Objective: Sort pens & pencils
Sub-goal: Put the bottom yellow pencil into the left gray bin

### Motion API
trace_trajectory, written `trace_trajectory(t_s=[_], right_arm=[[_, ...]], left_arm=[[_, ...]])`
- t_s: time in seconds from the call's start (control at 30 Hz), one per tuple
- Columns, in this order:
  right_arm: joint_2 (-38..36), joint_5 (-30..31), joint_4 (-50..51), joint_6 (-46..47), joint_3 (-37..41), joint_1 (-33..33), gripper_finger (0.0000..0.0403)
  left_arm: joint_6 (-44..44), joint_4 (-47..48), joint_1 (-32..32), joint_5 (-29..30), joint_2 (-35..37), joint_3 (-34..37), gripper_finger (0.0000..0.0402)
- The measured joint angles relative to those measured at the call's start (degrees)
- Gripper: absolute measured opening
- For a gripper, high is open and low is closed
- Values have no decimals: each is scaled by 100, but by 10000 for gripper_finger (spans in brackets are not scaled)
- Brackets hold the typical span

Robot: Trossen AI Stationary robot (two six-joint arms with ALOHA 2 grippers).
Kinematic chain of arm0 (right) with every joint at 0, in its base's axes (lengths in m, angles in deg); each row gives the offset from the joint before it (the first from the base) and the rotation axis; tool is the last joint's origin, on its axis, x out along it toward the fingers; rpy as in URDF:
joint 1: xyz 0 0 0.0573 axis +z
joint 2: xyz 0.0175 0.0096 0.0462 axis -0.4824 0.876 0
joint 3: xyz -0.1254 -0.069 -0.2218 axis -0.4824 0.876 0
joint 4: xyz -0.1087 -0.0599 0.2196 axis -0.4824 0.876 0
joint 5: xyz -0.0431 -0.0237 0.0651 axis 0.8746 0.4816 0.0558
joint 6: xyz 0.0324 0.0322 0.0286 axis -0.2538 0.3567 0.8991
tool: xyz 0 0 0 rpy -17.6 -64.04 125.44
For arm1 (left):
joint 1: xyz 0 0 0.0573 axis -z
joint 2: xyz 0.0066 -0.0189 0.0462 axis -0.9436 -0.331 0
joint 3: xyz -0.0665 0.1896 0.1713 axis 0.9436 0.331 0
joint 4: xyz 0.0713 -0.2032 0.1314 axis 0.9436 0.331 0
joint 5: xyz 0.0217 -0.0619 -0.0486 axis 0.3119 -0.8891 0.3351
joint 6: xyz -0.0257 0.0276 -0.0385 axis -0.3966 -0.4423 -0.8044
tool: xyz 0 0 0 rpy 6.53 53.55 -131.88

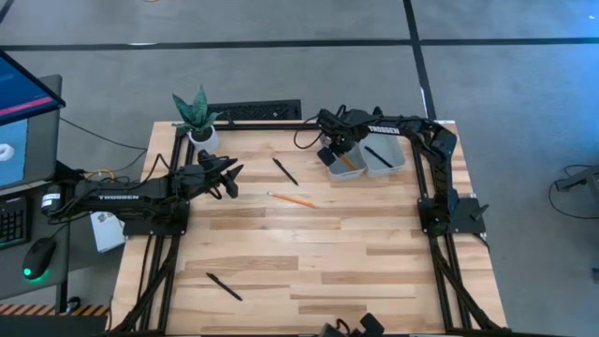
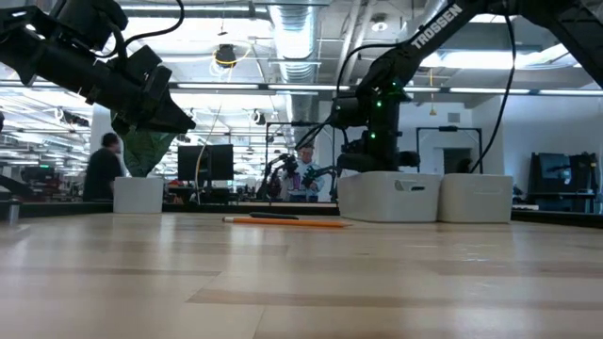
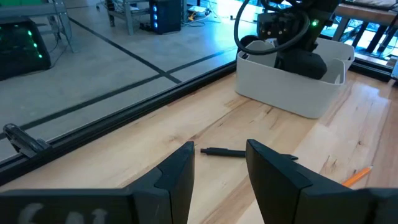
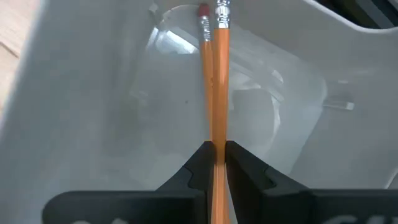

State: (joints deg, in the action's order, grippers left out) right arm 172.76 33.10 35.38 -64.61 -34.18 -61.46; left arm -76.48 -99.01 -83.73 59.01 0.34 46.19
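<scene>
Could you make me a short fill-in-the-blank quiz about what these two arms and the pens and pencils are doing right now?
1. The right gripper is shut on an orange ____ over the white bin.
2. The other white bin holds one black ____.
3. The left gripper hangs ____ above the table, holding nothing.
4. Loose on the table lie two black pens and ____ orange pencil.

Missing words: pencil; pen; open; one

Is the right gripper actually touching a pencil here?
Touching. The right wrist view shows the right gripper clamped on an orange pencil, both fingers pressed against its sides, above the white bin.
</scene>
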Motion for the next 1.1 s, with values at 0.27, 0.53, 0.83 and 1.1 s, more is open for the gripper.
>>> trace_trajectory(t_s=[0.27,0.53,0.83,1.1], right_arm=[[0,1,-108,292,0,-25,62],[0,13,-137,406,0,-100,62],[0,20,-174,592,0,-214,62],[0,18,-191,594,0,-205,62]], left_arm=[[-3,-2,0,0,-2,0,135],[-6,-2,-1,0,0,0,135],[-10,-2,-2,-2,0,0,135],[-12,-4,-2,-2,-1,0,135]])
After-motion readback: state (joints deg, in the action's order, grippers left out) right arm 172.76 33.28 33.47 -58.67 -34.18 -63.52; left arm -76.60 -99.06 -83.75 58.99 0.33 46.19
